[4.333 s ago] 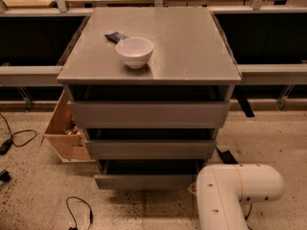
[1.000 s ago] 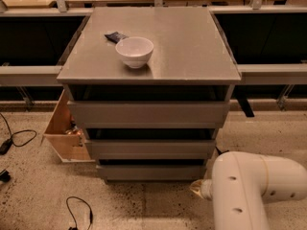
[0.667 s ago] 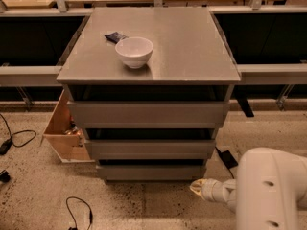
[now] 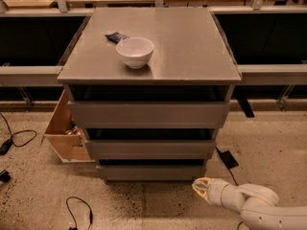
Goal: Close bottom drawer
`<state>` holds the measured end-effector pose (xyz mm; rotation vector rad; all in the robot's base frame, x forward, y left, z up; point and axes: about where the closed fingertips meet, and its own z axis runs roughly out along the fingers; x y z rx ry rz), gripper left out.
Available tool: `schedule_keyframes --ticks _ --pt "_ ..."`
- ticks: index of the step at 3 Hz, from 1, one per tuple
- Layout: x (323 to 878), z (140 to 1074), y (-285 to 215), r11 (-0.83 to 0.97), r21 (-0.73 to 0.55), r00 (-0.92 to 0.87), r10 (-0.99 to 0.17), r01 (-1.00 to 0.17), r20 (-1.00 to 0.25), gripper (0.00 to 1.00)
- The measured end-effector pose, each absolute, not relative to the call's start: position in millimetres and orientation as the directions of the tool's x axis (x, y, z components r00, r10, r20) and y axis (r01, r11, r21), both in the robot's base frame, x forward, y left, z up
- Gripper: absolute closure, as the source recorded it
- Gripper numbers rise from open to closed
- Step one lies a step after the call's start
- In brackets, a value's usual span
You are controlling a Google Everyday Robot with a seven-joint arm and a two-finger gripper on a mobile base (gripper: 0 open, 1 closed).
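The bottom drawer (image 4: 151, 171) is the narrowest and lowest of three grey fronts in the grey cabinet (image 4: 148, 75). Its plain front sits pushed in, stepped back under the middle drawer (image 4: 149, 148), with only a thin dark gap above it. The widest top drawer (image 4: 148, 114) is above. My gripper (image 4: 199, 185) is at the end of the white arm (image 4: 249, 202), well above the floor, just right of and in front of the bottom drawer's right corner, apart from it.
A white bowl (image 4: 135, 51) and a small dark packet (image 4: 116, 37) lie on the cabinet top. A cardboard box (image 4: 64, 128) stands left of the cabinet. Cables (image 4: 79, 210) lie on the speckled floor. A dark flat object (image 4: 227, 158) lies right of the cabinet.
The bottom drawer, which stuck out 4.3 s ago, is pushed in. The arm has since swung right and back, away from the drawer front.
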<state>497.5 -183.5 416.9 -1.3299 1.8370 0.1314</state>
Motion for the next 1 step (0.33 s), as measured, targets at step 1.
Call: schedule_keyframes --ticks 1 --pt "506.4 525.2 -166.9 0.389 -0.495 0.001 -0.785 -0.777 -0.619 1.0"
